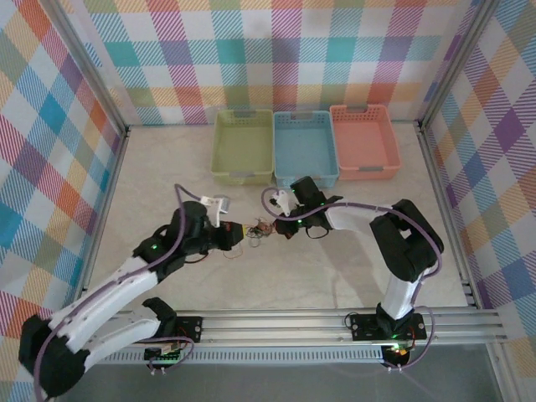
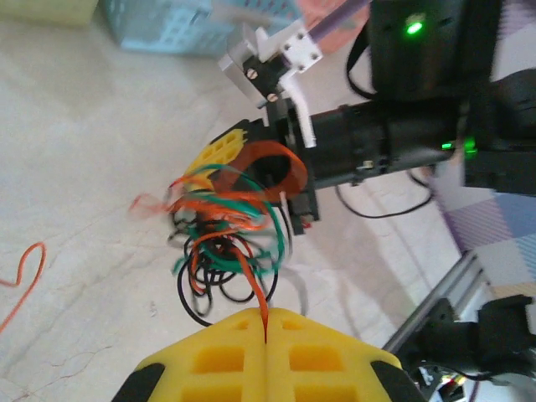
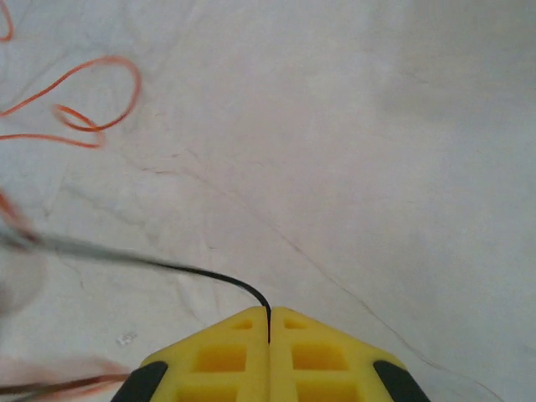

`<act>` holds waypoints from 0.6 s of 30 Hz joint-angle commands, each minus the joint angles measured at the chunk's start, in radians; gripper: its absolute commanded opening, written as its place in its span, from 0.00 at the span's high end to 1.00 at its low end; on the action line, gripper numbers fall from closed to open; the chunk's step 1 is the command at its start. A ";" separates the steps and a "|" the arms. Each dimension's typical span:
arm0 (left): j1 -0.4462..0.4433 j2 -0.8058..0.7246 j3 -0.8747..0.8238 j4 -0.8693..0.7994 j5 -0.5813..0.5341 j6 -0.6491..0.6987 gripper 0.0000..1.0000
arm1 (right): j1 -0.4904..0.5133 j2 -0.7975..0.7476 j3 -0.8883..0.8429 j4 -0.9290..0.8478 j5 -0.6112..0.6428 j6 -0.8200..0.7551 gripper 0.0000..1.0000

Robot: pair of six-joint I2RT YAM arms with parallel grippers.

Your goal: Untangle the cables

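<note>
Left claw (image 2: 266,316): shut tight, yellow pads pressed together, pinching a red-orange strand (image 2: 251,280) at the very tip; lower part cut off by the frame edge.
Right claw (image 3: 268,314): closed likewise, nipping a black wire (image 3: 224,279) between the pads; base cropped at the bottom.
Cables (image 2: 228,239): knotted clump of red-orange, green and black loops on the desk (image 1: 167,172), between the two claws near the middle; from above just a tiny dark-and-orange scribble, colours hard to sort.
Red-orange strand: runs from the left pads up into the clump; path lost among the loops.
Black wire: arcs left from the right pads, then smears into a grey blur; far end impossible to trace.
Loose orange loop (image 3: 113,59): flat on the desk, apart from the right claw, cut off at the left edge; link to the clump impossible to tell.
Right claw from the left wrist: just beyond the clump, tips partly masked by loops and by an orange translucent piece of unclear nature.
Lower left of the right wrist view: reddish and pale smudges, too blurred to name.
Far edge: green basket (image 1: 243,144), blue basket (image 1: 306,144), salmon basket (image 1: 364,138) side by side, well apart from the clump.
</note>
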 commanded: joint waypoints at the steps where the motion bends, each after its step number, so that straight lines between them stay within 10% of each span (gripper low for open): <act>1: -0.006 -0.121 0.023 -0.089 0.001 0.005 1.00 | -0.035 -0.043 -0.043 0.100 0.063 0.098 1.00; 18: -0.006 -0.428 0.242 -0.459 -0.272 0.086 1.00 | -0.189 -0.188 -0.232 0.226 0.350 0.410 1.00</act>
